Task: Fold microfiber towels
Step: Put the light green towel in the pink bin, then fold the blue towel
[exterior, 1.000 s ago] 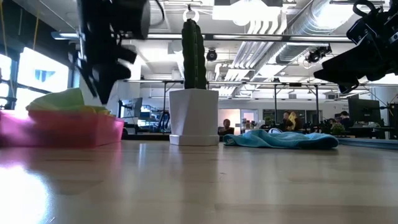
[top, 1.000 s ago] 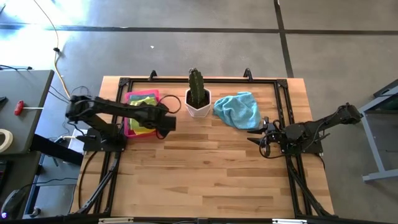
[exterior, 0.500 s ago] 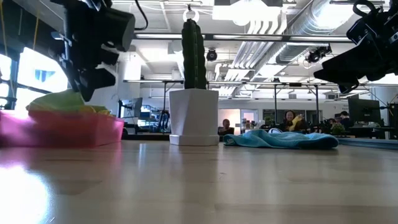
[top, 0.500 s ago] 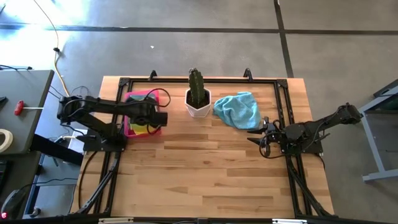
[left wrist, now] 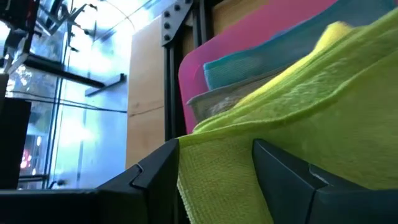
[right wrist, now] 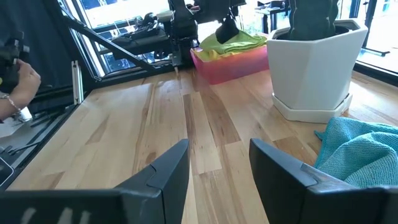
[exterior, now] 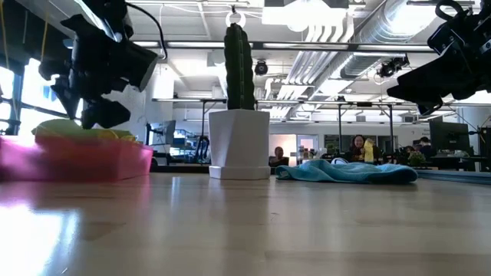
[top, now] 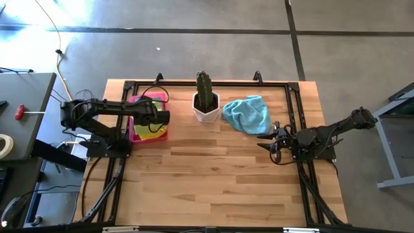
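Note:
A pink tray (top: 132,134) at the table's far left holds a stack of microfiber towels, with a lime green towel (left wrist: 298,106) on top and yellow, light blue and grey layers beneath. My left gripper (left wrist: 214,168) is open right over this stack, slanting down, with green cloth showing between its fingers. A light blue towel (top: 246,114) lies crumpled on the table at the far right. My right gripper (top: 270,139) waits open near the right edge, next to that towel and clear of it. My left gripper comes at the top lime green towel (left wrist: 217,162) slanting down from above, its open fingers standing to either side of a stretch of the cloth. Whether the fingers touch the towel I cannot tell. The towel lies on the stack in the tray.
A white pot with a cactus (top: 206,103) stands between the tray and the light blue towel. A black frame (top: 194,84) runs around the table's edges. Bare wood (top: 213,175) fills the near half of the table. People (exterior: 359,148) show in the room beyond.
My left gripper has moved toward the table's left edge, from beside the tray's right side to over the towel stack, keeping about the same height and rolling at the wrist. The towels and my right arm have kept still.

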Tool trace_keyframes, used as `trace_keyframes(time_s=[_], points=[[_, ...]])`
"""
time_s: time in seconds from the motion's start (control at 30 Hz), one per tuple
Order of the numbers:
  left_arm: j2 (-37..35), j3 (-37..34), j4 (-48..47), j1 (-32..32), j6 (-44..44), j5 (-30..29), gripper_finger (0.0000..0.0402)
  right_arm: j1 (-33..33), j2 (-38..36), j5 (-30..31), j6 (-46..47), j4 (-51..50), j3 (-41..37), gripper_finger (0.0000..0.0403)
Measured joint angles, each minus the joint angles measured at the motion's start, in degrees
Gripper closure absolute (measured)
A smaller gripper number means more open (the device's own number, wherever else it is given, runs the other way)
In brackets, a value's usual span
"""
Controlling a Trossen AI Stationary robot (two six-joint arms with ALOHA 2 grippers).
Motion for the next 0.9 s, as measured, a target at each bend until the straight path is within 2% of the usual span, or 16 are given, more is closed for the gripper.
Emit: trace_keyframes(time_s=[0.27,0.37,0.53,0.7,0.8,0.9], points=[[-2.73,7.51,-1.7,-5.99,0.0,-2.62,0.0213,-0.02,0.0,0.0,0.0,0.0,0.0,0.0242],[-3.39,9.75,2.34,-10.24,1.66,-2.28,0.0213,-0.01,0.0,0.0,0.01,0.0,0.0,0.0242],[-3.11,10.04,21.4,-18.41,10.93,-0.58,0.0213,-0.01,0.0,0.0,0.01,0.0,0.0,0.0242],[0.11,8.57,46.77,-25.61,26.42,1.83,0.0213,-0.02,-0.02,0.0,0.01,0.0,0.0,0.0242],[2.37,8.54,56.1,-28.97,32.8,4.95,0.0213,-0.02,-0.02,0.0,0.01,0.0,0.0,0.0242],[4.26,8.51,61.27,-31.82,36.94,9.1,0.0213,-0.02,-0.02,0.0,0.01,0.0,0.0,0.0242]])
